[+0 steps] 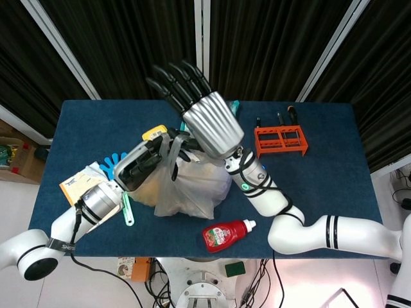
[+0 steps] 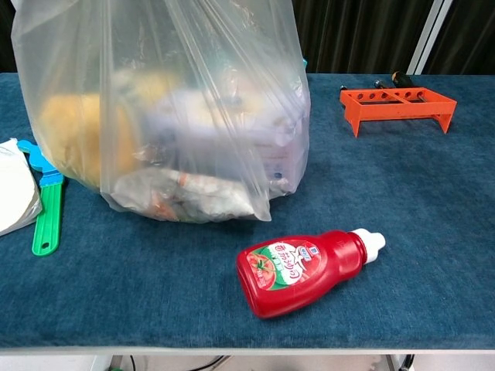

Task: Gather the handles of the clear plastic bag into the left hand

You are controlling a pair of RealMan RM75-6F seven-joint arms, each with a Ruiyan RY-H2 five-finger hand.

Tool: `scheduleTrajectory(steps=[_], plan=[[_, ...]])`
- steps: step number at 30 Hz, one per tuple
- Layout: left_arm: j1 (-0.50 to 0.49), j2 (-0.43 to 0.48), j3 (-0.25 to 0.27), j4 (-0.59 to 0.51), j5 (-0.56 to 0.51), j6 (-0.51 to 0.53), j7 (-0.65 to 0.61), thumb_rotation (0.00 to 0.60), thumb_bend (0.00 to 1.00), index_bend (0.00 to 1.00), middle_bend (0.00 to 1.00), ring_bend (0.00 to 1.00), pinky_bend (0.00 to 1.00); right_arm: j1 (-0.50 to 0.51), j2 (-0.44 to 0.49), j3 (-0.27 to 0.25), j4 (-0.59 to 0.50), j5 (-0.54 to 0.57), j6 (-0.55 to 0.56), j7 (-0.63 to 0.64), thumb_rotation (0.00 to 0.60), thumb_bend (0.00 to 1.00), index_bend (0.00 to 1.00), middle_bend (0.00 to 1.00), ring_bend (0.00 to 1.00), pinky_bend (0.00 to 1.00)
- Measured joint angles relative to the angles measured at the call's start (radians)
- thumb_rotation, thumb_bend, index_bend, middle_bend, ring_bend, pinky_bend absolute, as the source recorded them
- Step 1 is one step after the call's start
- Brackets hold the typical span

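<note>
The clear plastic bag [image 1: 196,186] hangs over mid-table, filled with a yellow-orange lump and packets; in the chest view the bag [image 2: 170,116] fills the upper left. My left hand [image 1: 142,165] sits at the bag's upper left with its fingers curled around the stretched handles [image 1: 172,149], pulling them taut. My right hand [image 1: 210,124] hovers above the bag's far side, close to the camera, fingers spread and holding nothing. Neither hand shows in the chest view.
A red ketchup bottle [image 2: 305,270] lies in front of the bag. An orange rack [image 1: 280,140] stands at the back right. A green tool [image 2: 46,224], a white packet [image 2: 11,197] and a blue hand-shaped item [image 1: 110,162] lie to the left; a yellow pack [image 1: 154,133] lies behind.
</note>
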Motion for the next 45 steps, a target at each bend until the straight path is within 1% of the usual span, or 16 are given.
scheduleTrajectory(steps=[9,15,20,23,26,35,39,45], plan=[[-0.007,0.005,0.003,0.022,0.02,-0.015,-0.028,0.254,0.0,0.32,0.44,0.46,0.72,-0.005,0.011,0.001,0.007,-0.001,0.0,0.009,0.6,0.27,0.0,0.0,0.0,0.0],[-0.005,0.013,0.003,0.037,0.016,-0.009,-0.027,0.244,0.0,0.34,0.47,0.48,0.73,-0.008,0.02,-0.001,0.009,-0.004,-0.006,0.02,0.6,0.27,0.0,0.0,0.0,0.0],[-0.005,0.015,-0.001,0.045,-0.01,0.001,-0.006,0.194,0.0,0.35,0.47,0.48,0.73,-0.011,0.028,-0.004,-0.001,-0.017,-0.01,0.036,0.6,0.25,0.0,0.0,0.0,0.0],[-0.004,0.016,-0.006,0.047,-0.032,0.005,0.006,0.193,0.0,0.37,0.48,0.49,0.73,-0.013,0.031,-0.005,-0.004,-0.019,-0.008,0.034,0.6,0.25,0.0,0.0,0.0,0.0],[-0.002,0.02,-0.006,0.045,-0.022,0.001,0.002,0.196,0.0,0.4,0.51,0.53,0.73,-0.011,0.031,-0.001,0.004,-0.007,-0.01,0.031,0.6,0.25,0.0,0.0,0.0,0.0],[-0.007,0.039,0.006,0.04,0.074,-0.028,-0.049,0.189,0.0,0.45,0.56,0.57,0.74,0.006,0.027,0.009,0.027,0.023,-0.025,0.019,0.6,0.25,0.0,0.0,0.0,0.0],[-0.015,0.053,0.017,0.048,0.14,-0.037,-0.1,0.185,0.0,0.49,0.6,0.62,0.78,0.018,0.022,0.013,0.042,0.045,-0.037,0.009,0.6,0.25,0.0,0.0,0.0,0.0],[-0.029,0.073,0.043,0.066,0.24,-0.022,-0.21,0.188,0.0,0.51,0.63,0.64,0.81,0.027,0.01,0.008,0.074,0.069,-0.049,0.004,0.6,0.25,0.0,0.0,0.0,0.0]])
